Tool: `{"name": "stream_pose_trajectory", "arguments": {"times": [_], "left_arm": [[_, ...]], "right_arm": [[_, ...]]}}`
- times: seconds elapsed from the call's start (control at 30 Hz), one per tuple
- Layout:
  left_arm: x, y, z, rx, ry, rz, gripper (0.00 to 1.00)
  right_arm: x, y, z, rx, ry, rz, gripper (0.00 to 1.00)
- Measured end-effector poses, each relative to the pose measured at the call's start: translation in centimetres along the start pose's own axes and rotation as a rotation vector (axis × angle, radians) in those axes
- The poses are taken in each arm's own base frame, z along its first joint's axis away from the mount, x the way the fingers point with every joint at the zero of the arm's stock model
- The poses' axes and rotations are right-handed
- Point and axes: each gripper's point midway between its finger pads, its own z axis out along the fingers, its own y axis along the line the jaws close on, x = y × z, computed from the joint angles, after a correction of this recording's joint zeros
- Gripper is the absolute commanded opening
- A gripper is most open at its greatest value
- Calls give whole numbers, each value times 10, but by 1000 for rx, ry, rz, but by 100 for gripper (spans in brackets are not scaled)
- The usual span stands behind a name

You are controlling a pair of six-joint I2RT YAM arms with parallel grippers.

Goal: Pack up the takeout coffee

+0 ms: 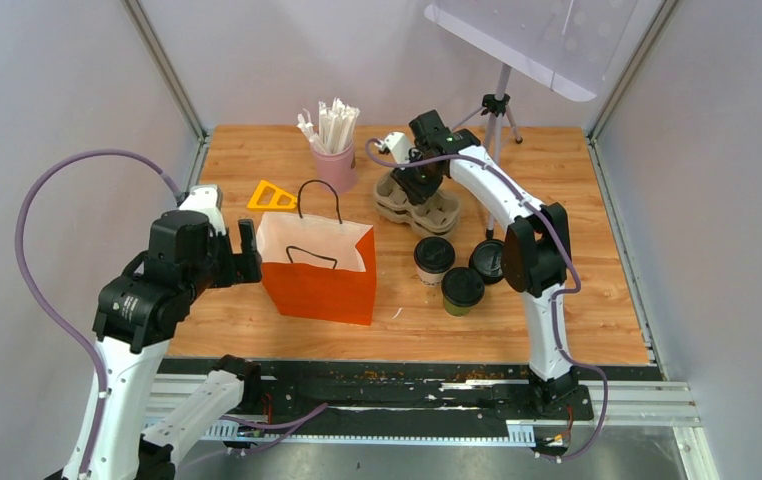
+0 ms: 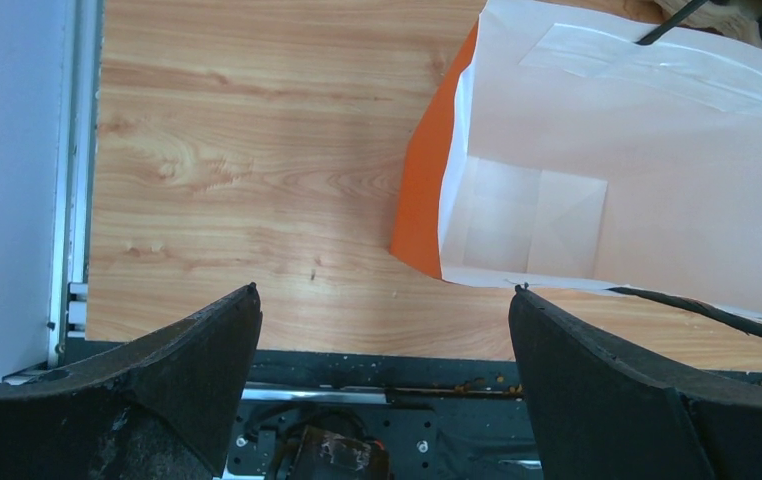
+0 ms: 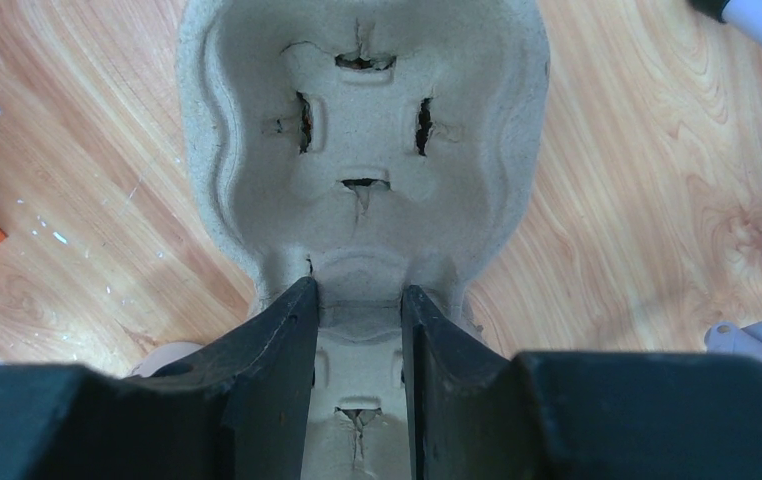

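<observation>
The right gripper [image 3: 359, 295] fills the bottom of its wrist view, its two dark fingers pressed in on the raised middle ridge of a grey pulp cup carrier [image 3: 362, 120]. It is pinching that ridge. The carrier's empty cup well with its four slits lies just above the fingertips.

In the left wrist view the left gripper [image 2: 385, 300] is spread wide and holds nothing. It hangs over bare wood, beside the lower left corner of an open orange paper bag [image 2: 597, 180] whose white inside shows.

Seen from above, the coffee stands right of centre on the table [image 1: 257, 150]. The whitish cup [image 1: 434, 258] and the green cup [image 1: 463, 288] are upright, lidded and just beside each other. They are right of the bag and below the carrier, and no gripper touches them. A loose black lid [image 1: 487, 260] lies at their right.

Both cups look like thin paper with smooth plastic lids. They are probably light, though I cannot tell whether they are filled. The walls would likely dent under a hard squeeze, and a lid could slip or pop off if gripped. The safer hold seems to be around the paper body just under the lid rim, with gentle pressure and the cup kept upright. The carrier looks stiff but brittle, and its middle ridge is the natural handle.
</observation>
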Motion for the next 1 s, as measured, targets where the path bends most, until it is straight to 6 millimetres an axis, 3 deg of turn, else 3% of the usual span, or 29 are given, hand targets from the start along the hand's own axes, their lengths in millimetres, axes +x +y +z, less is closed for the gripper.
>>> {"name": "stream_pose_trajectory", "arguments": {"times": [0.33, 0.47, 0.73, 0.87, 1.0], "left_arm": [[2, -1, 0, 4, 21, 6, 100], [2, -1, -4, 14, 5, 5, 100], [2, -2, -8, 29, -7, 5, 100], [2, -1, -11, 33, -17, 4, 100], [2, -1, -13, 37, -25, 2, 100]], "right_arm": [[16, 7, 6, -16, 34, 14, 34], [16, 7, 6, -15, 34, 14, 40], [16, 7, 6, -14, 35, 11, 34], [16, 7, 6, -17, 33, 9, 45], [16, 7, 6, -16, 33, 5, 47]]}}
